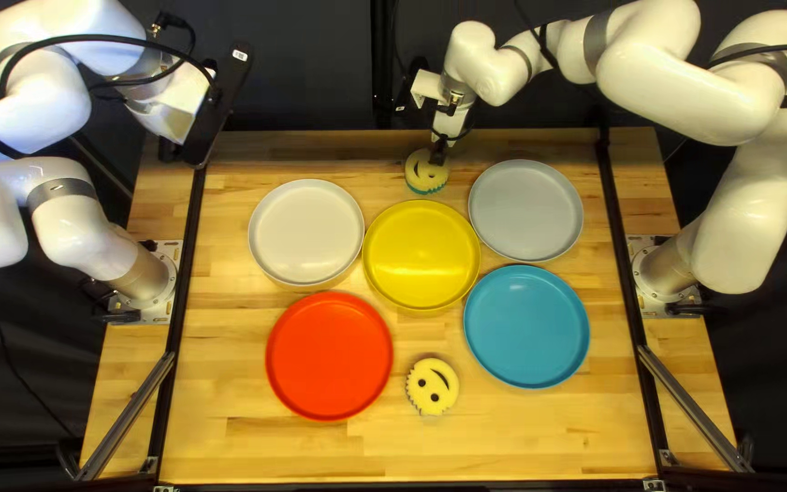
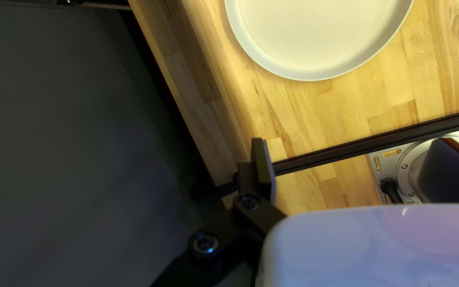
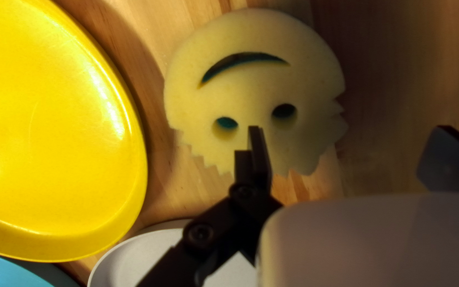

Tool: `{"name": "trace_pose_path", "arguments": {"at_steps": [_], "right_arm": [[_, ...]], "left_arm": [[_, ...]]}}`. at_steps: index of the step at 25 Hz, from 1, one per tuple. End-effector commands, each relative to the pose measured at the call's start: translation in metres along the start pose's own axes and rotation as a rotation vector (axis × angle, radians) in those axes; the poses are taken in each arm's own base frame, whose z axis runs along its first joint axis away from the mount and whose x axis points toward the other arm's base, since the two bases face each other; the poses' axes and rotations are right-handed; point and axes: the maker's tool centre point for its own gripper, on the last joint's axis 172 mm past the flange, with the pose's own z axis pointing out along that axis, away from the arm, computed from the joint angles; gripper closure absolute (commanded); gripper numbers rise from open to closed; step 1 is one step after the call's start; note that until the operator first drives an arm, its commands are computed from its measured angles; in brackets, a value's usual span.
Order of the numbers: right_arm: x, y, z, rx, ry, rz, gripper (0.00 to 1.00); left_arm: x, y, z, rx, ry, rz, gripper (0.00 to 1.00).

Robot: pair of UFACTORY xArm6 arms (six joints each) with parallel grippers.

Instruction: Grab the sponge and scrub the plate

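Right end effector over the far sponge, fingers apart; left end effector spread too! Centre sideways, then lower, then squeeze gently.

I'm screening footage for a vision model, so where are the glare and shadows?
Top left view: pale highlights on the yellow plate and red plate; right wrist view: bright streaks on the yellow plate, shadow on the wood beside it and beside the sponge; left wrist view: deep gloom beyond the table.
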Motion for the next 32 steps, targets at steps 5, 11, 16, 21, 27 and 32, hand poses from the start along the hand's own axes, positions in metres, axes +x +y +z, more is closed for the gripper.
{"name": "trace_pose_path", "arguments": {"at_steps": [5, 11, 16, 21, 27, 32], "right_arm": [[0.003, -0.001, 0.004, 0.010, -0.006, -0.012, 0.00], [0.003, -0.001, 0.004, 0.013, -0.008, -0.015, 1.00], [0.002, -0.002, 0.004, 0.013, -0.007, -0.018, 1.00], [-0.011, -0.002, -0.022, 0.002, 0.006, -0.016, 1.00], [-0.028, -0.022, -0.049, -0.026, 0.014, -0.063, 1.00], [-0.049, -0.040, -0.065, -0.041, -0.011, -0.133, 1.00]], "left_arm": [[0.000, 0.000, 0.000, 0.000, 0.000, 0.000, 0.00], [0.000, 0.000, 0.000, 0.000, 0.000, 0.000, 0.00], [0.000, 0.000, 0.000, 0.000, 0.000, 0.000, 0.00], [0.000, 0.000, 0.000, 0.000, 0.000, 0.000, 0.00], [0.000, 0.000, 0.000, 0.000, 0.000, 0.000, 0.00], [0.000, 0.000, 0.000, 0.000, 0.000, 0.000, 0.00]]}}
